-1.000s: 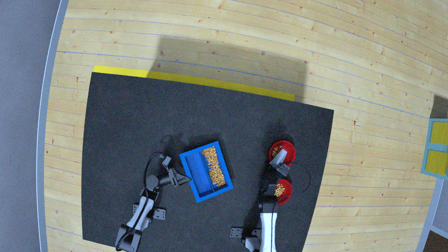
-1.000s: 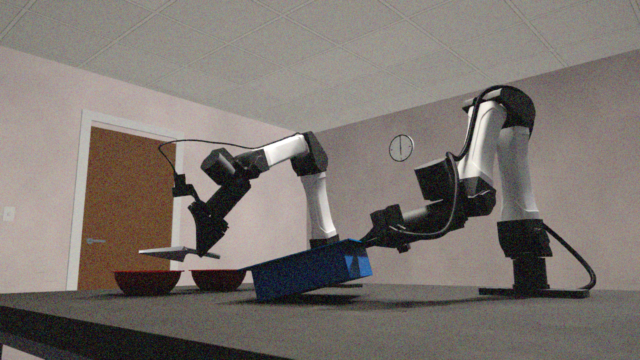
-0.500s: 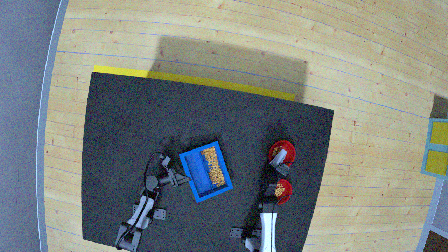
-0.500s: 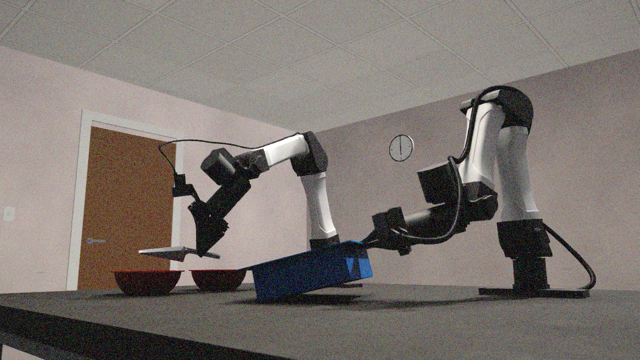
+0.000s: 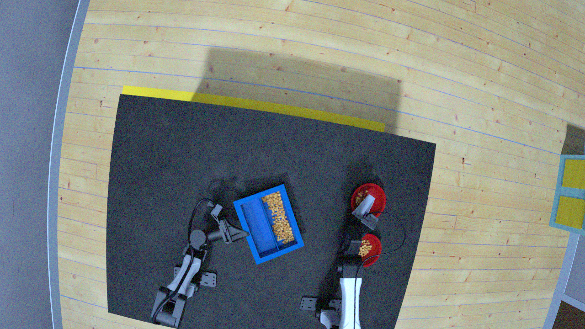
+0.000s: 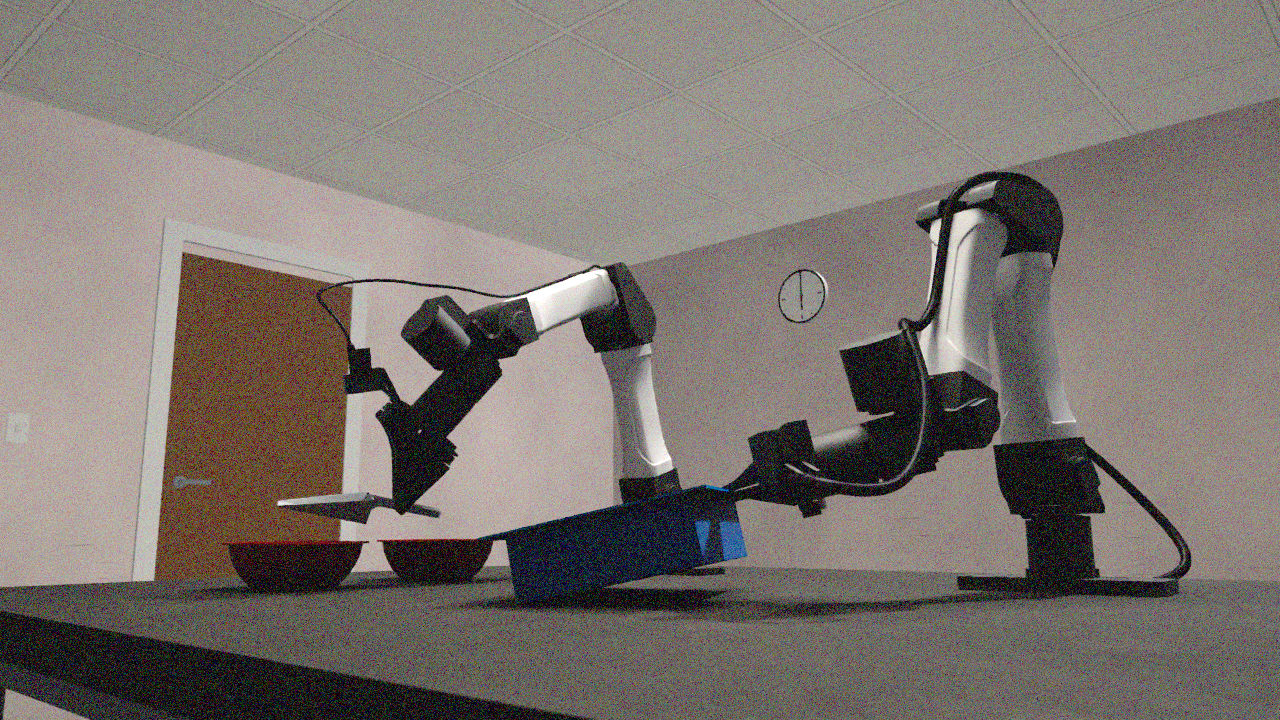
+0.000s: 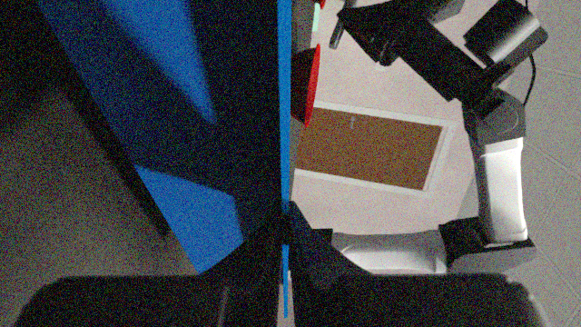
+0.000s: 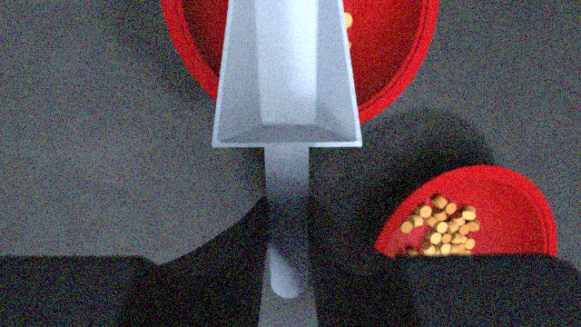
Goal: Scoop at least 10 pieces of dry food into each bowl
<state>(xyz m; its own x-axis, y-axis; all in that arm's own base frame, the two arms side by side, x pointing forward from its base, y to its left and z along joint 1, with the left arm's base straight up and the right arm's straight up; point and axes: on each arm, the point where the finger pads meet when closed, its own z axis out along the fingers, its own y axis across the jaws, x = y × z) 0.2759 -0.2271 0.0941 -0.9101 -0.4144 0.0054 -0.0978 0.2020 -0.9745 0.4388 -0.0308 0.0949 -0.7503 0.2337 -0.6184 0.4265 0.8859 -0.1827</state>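
The left tool (image 5: 247, 234) (image 6: 737, 491) (image 7: 285, 205) had the tilted blue box (image 5: 240, 216) (image 6: 608, 546) (image 7: 284, 113) pinched by its rim! Rightward, the right tool (image 5: 354, 223) (image 6: 402, 506) (image 8: 288, 201) gripped the scoop (image 5: 365, 206) (image 6: 331, 504) (image 8: 288, 68), above one of two food-bearing red bowls (image 5: 380, 200) (image 6: 295, 564) (image 7: 312, 86) (image 8: 390, 100) upright on the worktop (image 5: 171, 155) (image 6: 805, 635) (image 7: 77, 204) (image 8: 113, 159).
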